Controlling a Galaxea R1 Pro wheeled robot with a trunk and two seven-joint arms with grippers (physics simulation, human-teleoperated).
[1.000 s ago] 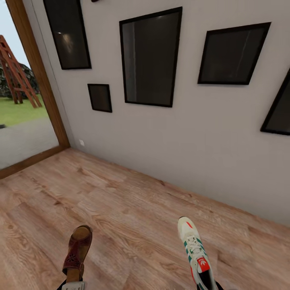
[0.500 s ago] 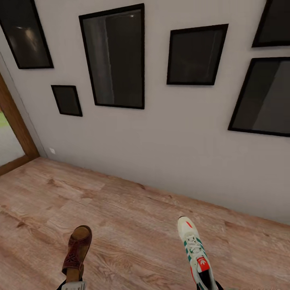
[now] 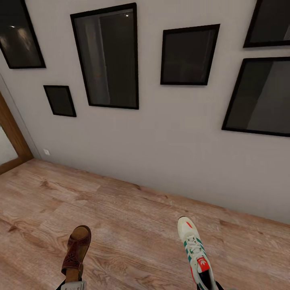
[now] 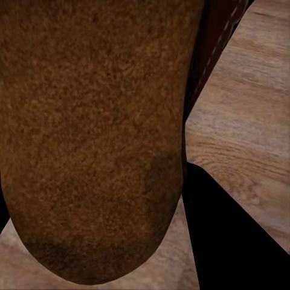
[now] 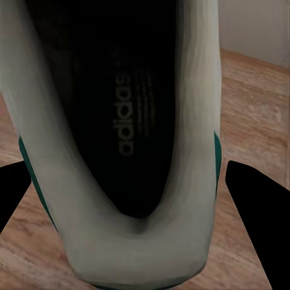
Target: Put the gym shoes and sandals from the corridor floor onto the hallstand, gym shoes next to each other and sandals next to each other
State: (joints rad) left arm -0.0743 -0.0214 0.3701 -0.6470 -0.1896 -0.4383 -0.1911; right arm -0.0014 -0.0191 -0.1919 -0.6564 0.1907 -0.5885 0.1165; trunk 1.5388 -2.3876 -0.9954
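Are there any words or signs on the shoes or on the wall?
"adidas": printed on the dark insole inside the gym shoe, seen in the right wrist view.
Finer print beside it: too blurred to read.
White trefoil sign on the shoe's red tongue: a logo, with no readable letters.

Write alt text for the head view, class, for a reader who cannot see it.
A brown sandal at lower left and a white, green and red gym shoe at lower right are held up over the wood-plank corridor floor. Behind them, a grey wall carries several black picture frames.
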